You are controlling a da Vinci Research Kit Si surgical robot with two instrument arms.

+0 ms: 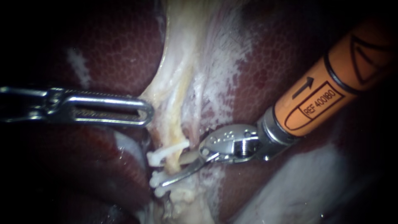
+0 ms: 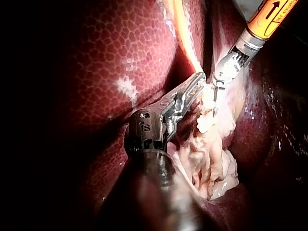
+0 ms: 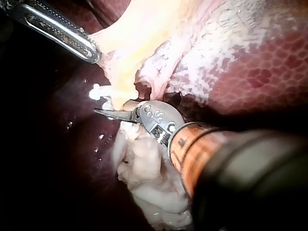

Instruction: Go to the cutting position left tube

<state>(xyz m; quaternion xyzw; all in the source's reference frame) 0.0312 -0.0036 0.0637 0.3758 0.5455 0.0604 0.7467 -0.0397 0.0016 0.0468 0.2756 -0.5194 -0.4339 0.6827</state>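
1. Your left instrument (image 1: 146, 112) enters from the left. Its slotted jaws lie together, closed on the edge of the pale tissue band (image 1: 182, 62) that runs down between the lobes of the liver (image 1: 116, 45). The left wrist view (image 2: 199, 79) shows the same: the jaw tips are pressed into that pale tissue.

2. Your right instrument (image 1: 174, 171) enters from the upper right. Its two thin blades stand narrowly apart. The lower blade reaches across to the far side of the tube (image 1: 173, 164). The upper blade is short in view, just above the lower one. The tube sits at the mouth of the blades. Whether both blades touch it cannot be told.

3. White clips cross the tube, one (image 1: 166, 151) just above the blades and others (image 1: 156, 179) just below them. The blades therefore lie between clips.

4. An orange sleeve (image 1: 327, 87) on the right instrument's shaft carries black printed markings. A small printed mark is visible on the left instrument in the left wrist view.

5. In the right wrist view, the lower blade (image 3: 113, 114) points past the clips (image 3: 96, 90).
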